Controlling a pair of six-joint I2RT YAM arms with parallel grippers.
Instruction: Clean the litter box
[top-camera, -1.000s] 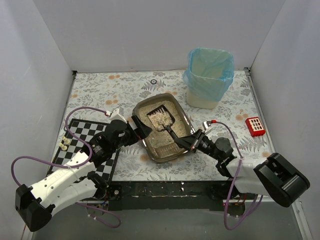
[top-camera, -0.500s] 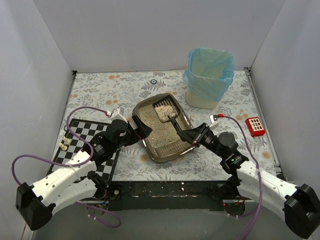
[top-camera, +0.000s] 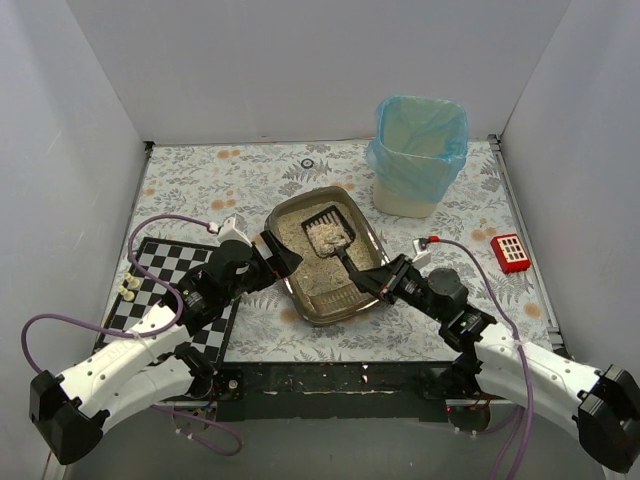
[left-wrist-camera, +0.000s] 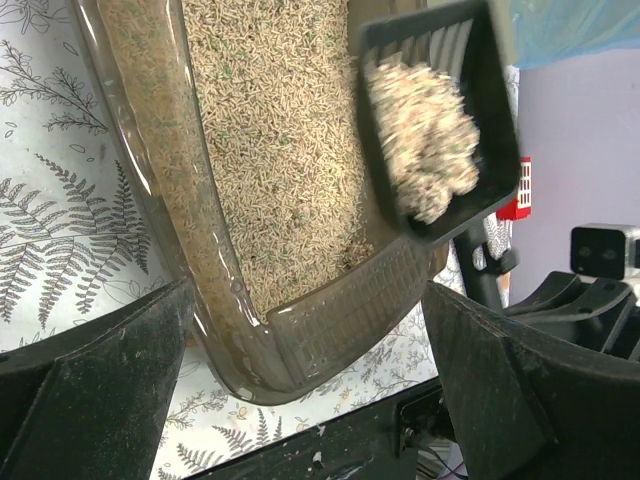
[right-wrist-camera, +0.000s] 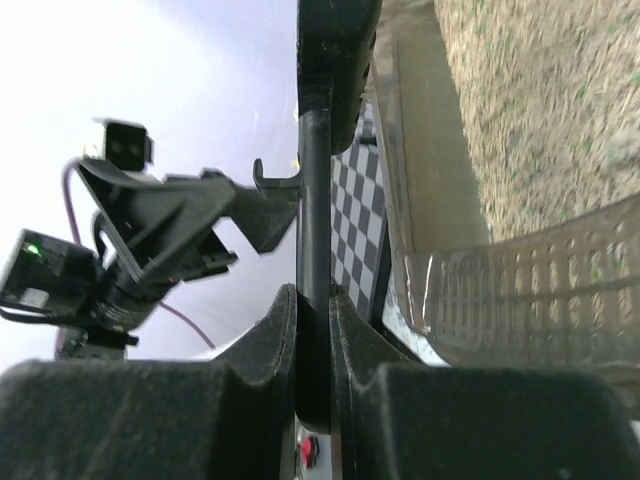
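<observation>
The litter box (top-camera: 300, 292), a dark brown translucent tray of beige litter, sits mid-table. The black slotted scoop (top-camera: 328, 232) is held over its far half with a heap of litter on it. My right gripper (top-camera: 375, 282) is shut on the scoop's handle (right-wrist-camera: 313, 200) at the box's near right corner. My left gripper (top-camera: 283, 255) is open at the box's left rim. In the left wrist view its jaws (left-wrist-camera: 308, 300) stand wide apart either side of the box's near corner (left-wrist-camera: 215, 330), with the loaded scoop (left-wrist-camera: 440, 120) above. The box wall (right-wrist-camera: 430, 200) also shows in the right wrist view.
A beige bin with a blue bag (top-camera: 420, 155) stands at the back right. A small red block (top-camera: 511, 252) lies at the right. A chessboard (top-camera: 170, 275) with several pale pieces (top-camera: 128, 290) lies at the left. White walls enclose three sides.
The scoop pushed toward the far end of the box, then drew back a little, still carrying litter. The right arm shifted with it. The left arm barely moved.
</observation>
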